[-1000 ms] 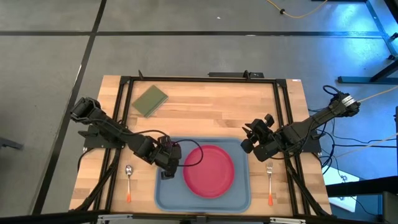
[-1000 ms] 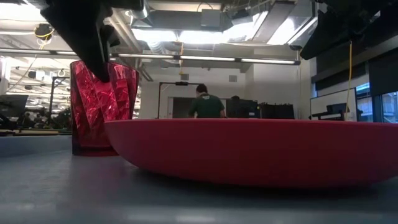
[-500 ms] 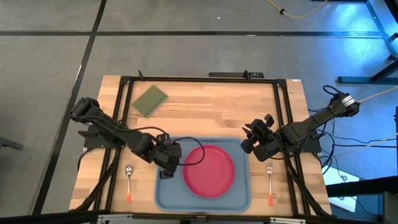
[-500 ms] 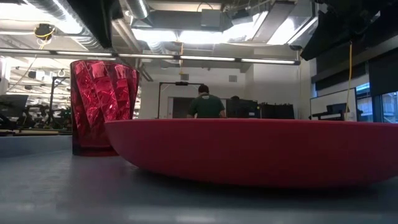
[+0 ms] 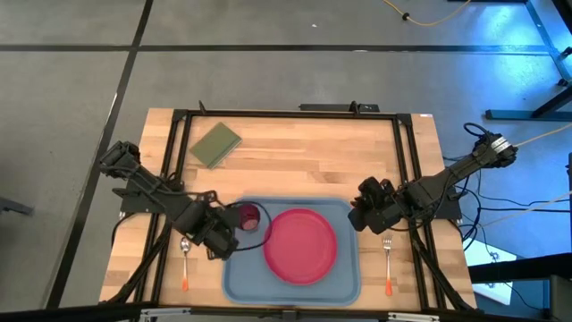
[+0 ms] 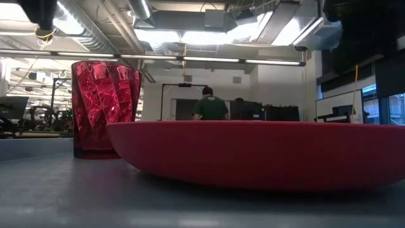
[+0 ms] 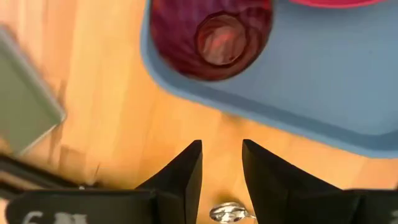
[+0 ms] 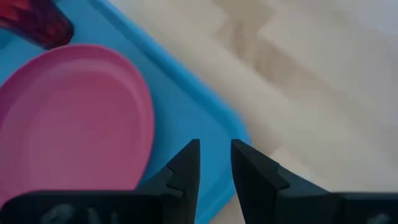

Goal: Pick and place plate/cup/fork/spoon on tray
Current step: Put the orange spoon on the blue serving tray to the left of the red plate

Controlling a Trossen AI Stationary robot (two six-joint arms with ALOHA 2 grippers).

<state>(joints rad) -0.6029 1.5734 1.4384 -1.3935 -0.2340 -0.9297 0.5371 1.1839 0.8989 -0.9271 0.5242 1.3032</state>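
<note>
The dark red cup [image 5: 248, 216] stands upright on the light blue tray [image 5: 349, 277], in its far left corner, next to the pink-red plate [image 5: 299, 246], which lies flat on the tray. In the low view the cup [image 6: 104, 107] and the plate [image 6: 253, 152] stand side by side. The spoon [image 5: 185, 259] lies on the table left of the tray, the fork [image 5: 388, 259] right of it. My left gripper [image 5: 222, 247] is open and empty over the tray's left rim, between cup and spoon [image 7: 227, 213]. My right gripper [image 5: 362, 215] is open by a narrow gap, empty, over the tray's right rim [image 8: 186, 106].
A small olive-green flat rectangle [image 5: 215, 144] lies at the far left of the wooden table. A dark frame runs along the table's edges [image 5: 286, 114]. In the low view people stand far off in the room behind [image 6: 209, 104].
My left gripper has let go of the cup, risen off it, and drawn back toward the table's left edge, to the tray's left rim. The cup stays upright on the tray. My right gripper has turned and shifted slightly toward the near edge.
</note>
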